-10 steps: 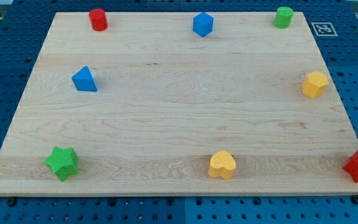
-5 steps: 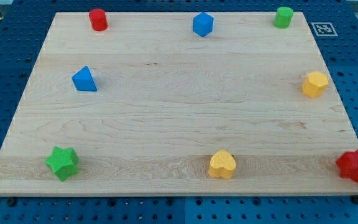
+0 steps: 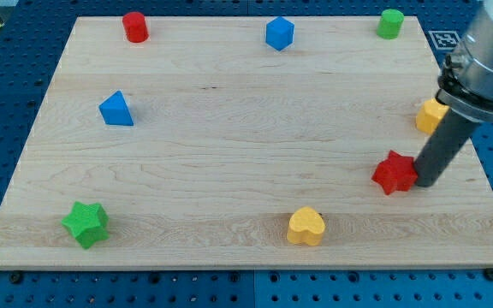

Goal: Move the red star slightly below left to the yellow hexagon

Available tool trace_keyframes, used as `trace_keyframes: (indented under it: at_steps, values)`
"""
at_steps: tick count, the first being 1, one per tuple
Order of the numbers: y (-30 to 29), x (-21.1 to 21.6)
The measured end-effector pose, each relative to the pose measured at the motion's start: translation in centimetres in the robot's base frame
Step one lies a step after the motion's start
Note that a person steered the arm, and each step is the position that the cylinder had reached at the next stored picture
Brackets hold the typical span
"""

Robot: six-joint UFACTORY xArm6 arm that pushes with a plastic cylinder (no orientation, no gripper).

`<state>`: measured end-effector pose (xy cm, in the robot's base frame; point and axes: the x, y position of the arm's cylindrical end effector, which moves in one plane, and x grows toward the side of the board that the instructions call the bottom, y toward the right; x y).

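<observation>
Because the star (image 3: 394, 172) is to end up below and left of the hexagon (image 3: 430, 115), my tip (image 3: 422, 183) is pressing against its right side at the frame's right, pushing leftward; being a bare rod, it is gripping nothing.

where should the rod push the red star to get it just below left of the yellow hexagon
Against the red star's lower side, pushing toward the view's top and slightly right: it lies well below left of the yellow hexagon. My tip now touches its right side.
</observation>
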<state>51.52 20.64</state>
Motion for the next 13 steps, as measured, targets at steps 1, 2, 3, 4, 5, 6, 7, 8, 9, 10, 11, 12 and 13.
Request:
trace_keyframes:
  at_steps: [1, 2, 3, 4, 5, 6, 7, 8, 9, 10, 11, 12, 13]
  values:
    - [0.2, -1.1]
    - [1.7, 0.7]
    - [-0.5, 1.9]
    - [-2.6, 0.3]
    - [-2.7, -1.5]
    - [-2.7, -0.5]
    - [-2.7, 1.0]
    - [-2.8, 1.0]
    - [-5.2, -0.8]
    - [-5.2, -1.7]
    - [-6.2, 0.5]
    - [-9.8, -0.7]
    - [-14.3, -2.6]
